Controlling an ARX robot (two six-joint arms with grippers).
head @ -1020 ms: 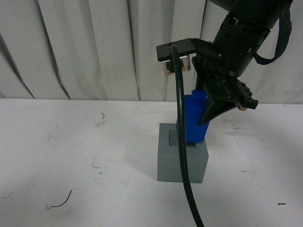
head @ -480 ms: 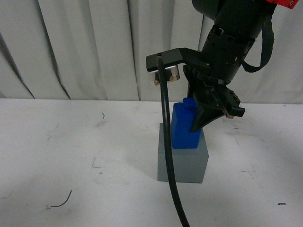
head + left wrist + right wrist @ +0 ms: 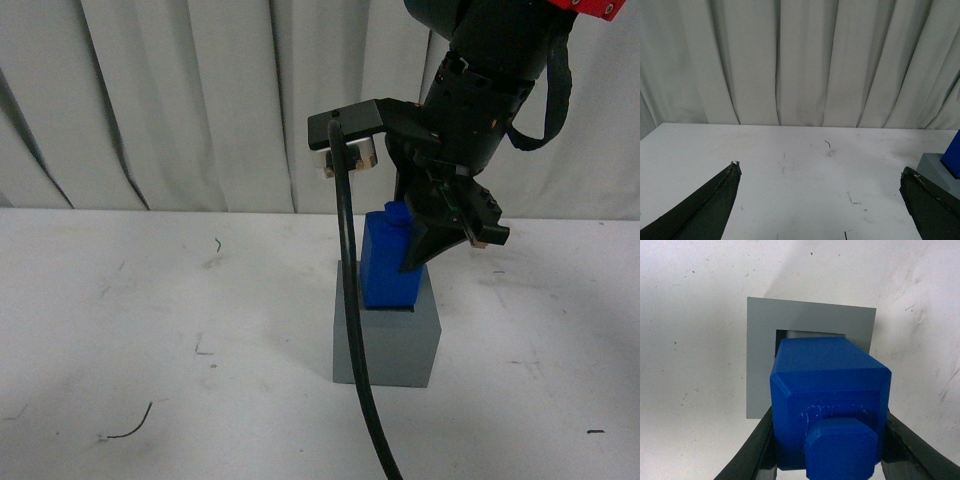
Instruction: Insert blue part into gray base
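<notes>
The blue part is pinched between the fingers of the right gripper. It is held nearly upright, knob uppermost, with its lower end at the square recess of the gray base, which is set on the white table. Whether it is seated cannot be told. The left gripper is spread wide, holding nothing.

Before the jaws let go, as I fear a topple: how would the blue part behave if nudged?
The blue part is taller than wide and leans on the gray base, so it would probably tip. It looks rigid, unlikely to flex. Its matte faces probably grip well.
</notes>
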